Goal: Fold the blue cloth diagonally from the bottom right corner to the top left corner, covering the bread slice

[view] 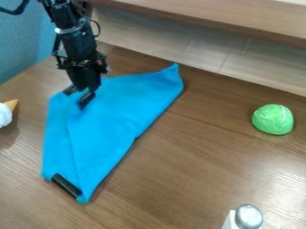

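Camera view: gripper [79, 94] hangs over the upper-left end of the blue cloth [113, 123], fingers parted, partway open by the look of it, nothing visibly clamped. Can't tell if the tips touch the fabric. Cloth lies on the brown wood table [179, 179], left half of view, long axis running from upper right to lower left; one corner points up right, a crease or fold edge runs down its left part. Short black bar-like piece [65, 185] sits slanted at the cloth's lower-left end. Toy ice cream cone [5, 114], white scoop and tan cone, cut off at the left edge, near the cloth but apart. Green rounded lump [272, 119] well apart, right side. Silver-topped white shaker [248, 217] at bottom right, partly cut off. Pale wood-look panel [203, 51] behind the table, brown ledge [239, 20] above it.
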You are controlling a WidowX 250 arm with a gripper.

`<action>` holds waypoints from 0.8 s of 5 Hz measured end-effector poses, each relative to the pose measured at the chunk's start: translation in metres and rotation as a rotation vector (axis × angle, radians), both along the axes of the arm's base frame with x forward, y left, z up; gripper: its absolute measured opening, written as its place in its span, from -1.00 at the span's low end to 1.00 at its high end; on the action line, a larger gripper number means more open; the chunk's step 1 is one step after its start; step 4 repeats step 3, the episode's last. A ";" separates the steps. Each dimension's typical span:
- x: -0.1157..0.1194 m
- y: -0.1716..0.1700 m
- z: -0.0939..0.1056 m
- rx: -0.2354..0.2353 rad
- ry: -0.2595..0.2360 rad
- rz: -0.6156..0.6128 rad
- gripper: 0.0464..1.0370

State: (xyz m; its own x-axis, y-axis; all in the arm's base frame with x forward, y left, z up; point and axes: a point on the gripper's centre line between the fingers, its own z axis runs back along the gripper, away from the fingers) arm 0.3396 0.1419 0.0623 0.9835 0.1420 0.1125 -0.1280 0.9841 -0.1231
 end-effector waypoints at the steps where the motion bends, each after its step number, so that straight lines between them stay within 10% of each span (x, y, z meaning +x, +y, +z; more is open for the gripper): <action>1: 0.006 -0.019 0.017 0.011 -0.031 -0.023 0.55; 2: 0.009 -0.036 0.028 0.016 -0.052 -0.044 0.93; 4: 0.018 -0.072 0.036 0.020 -0.063 -0.107 0.93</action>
